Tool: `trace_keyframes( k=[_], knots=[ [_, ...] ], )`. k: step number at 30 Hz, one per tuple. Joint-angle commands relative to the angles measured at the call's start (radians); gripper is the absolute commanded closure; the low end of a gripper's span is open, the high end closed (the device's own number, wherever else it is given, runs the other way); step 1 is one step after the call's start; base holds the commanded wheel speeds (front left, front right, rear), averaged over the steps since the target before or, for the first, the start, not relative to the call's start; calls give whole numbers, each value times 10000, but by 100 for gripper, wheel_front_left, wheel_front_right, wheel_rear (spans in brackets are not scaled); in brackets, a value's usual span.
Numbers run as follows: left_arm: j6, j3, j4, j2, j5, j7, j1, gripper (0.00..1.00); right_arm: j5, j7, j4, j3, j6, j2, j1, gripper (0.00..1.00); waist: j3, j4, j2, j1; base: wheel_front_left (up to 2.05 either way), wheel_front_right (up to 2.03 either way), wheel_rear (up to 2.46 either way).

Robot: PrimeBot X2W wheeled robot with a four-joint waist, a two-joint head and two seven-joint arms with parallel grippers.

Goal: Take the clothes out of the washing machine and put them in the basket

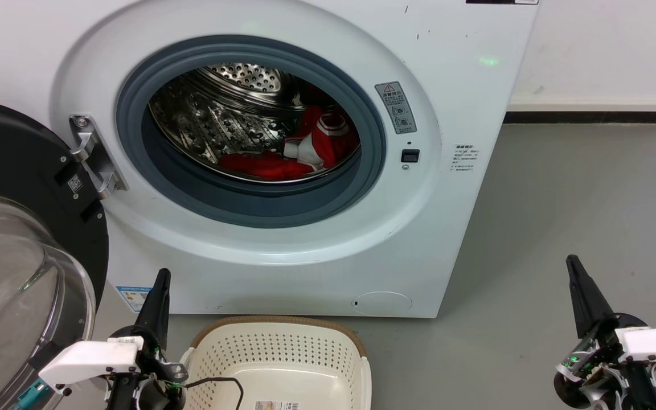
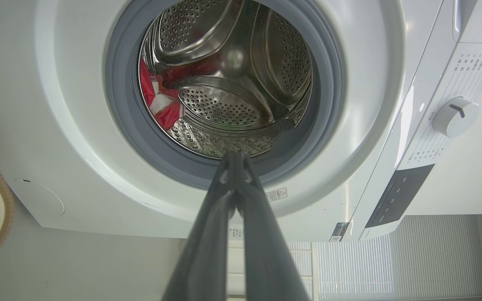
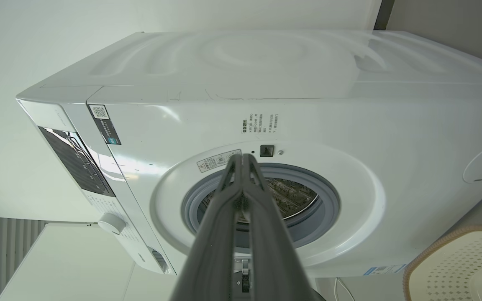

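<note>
The white washing machine [image 1: 453, 74] stands ahead with its porthole open. Red clothes [image 1: 299, 151] with white trim lie at the lower right of the steel drum; the left wrist view shows the clothes [image 2: 157, 100] at the drum's left. The cream basket [image 1: 282, 353] with a brown rim sits on the floor below the porthole, with nothing but a label in it. My left gripper [image 1: 160, 285] is shut and holds nothing, low at the basket's left; its tips [image 2: 234, 156] meet. My right gripper [image 1: 574, 267] is shut too, far right over the floor, its tips [image 3: 241, 158] together.
The machine's black-rimmed glass door [image 1: 15, 245] hangs open at the far left, close beside my left arm. Grey floor [image 1: 561, 216] stretches to the right of the machine, with a white wall and dark skirting behind. A black cable lies over the basket's left side.
</note>
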Motion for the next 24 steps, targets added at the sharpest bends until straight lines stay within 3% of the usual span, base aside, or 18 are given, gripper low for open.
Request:
trace_keyframes(
  k=[1,24],
  knots=[
    [-22,28,-5,-10,-22,45,-67,100,-46,7,11,4,0,36,-132,100,0,0,0,0,0,0,0],
    [-22,28,-5,-10,-22,44,-67,100,-45,6,11,6,0,36,-132,100,0,0,0,0,0,0,0]
  ],
)
